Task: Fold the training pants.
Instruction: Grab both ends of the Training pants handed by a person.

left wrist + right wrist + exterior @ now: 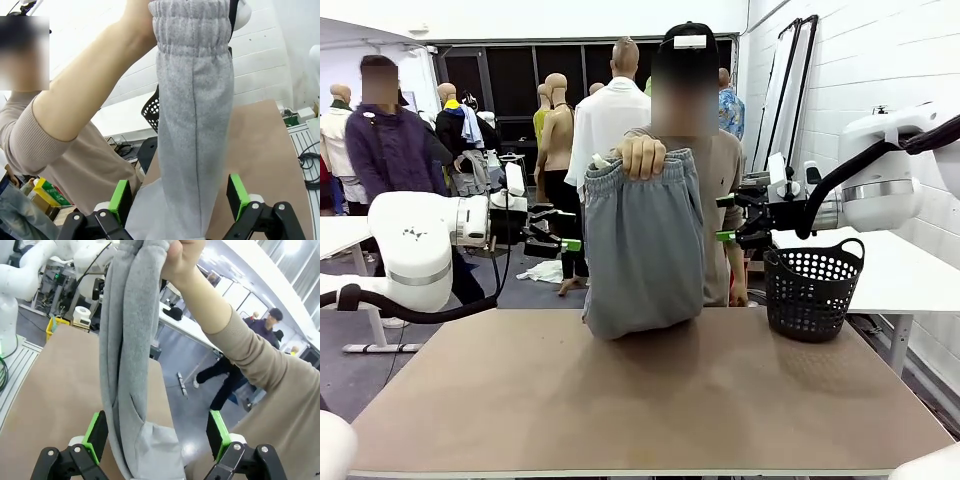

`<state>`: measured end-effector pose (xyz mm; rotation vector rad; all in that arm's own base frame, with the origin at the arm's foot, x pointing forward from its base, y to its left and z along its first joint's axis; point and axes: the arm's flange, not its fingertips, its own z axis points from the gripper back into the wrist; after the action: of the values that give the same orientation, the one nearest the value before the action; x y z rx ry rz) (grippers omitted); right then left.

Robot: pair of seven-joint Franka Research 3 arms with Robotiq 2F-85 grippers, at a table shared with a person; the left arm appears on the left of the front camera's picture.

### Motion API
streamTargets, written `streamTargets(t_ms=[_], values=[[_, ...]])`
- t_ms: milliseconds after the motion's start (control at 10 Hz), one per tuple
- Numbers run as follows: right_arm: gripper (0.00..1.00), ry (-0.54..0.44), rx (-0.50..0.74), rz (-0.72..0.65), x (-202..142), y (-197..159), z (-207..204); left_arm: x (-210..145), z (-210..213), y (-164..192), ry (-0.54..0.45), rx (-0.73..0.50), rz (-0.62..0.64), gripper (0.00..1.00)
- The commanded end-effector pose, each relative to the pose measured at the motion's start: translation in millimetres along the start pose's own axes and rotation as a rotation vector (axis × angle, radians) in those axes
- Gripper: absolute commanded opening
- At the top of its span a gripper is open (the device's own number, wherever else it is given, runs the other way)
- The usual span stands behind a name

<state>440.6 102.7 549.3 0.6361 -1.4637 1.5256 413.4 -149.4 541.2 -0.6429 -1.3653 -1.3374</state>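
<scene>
Jaws left and right stand open; the training pants (642,245) hang between them from a person's hand (641,157).

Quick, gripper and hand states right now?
Left gripper: open, training pants hanging just beyond its jaws.
Right gripper: open, same pants just beyond its jaws.
Person's hand: holding the pants up from the top.

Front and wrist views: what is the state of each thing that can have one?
training pants: hanging, lower end free above the table.
person's hand: closed on the pants' top edge.
left gripper: open, facing the pants.
right gripper: open, facing the pants.
basket: upright.
</scene>
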Motion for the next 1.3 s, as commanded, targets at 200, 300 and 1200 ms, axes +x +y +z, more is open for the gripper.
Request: streamTargets(t_ms=[200,300,1200], values=[[1.0,-0.072,0.055,-0.041,5,1,-13,1,-6,-5,0.003,-0.005,0.034,1.0],[1.0,-0.076,0.058,-0.041,8,2,-15,2,-6,-6,0.001,-0.001,0.038,1.0],[1.0,-0.116,0.052,-0.027,15,-15,-30,24,-22,-2,-0.056,0.004,0.039,1.0]])
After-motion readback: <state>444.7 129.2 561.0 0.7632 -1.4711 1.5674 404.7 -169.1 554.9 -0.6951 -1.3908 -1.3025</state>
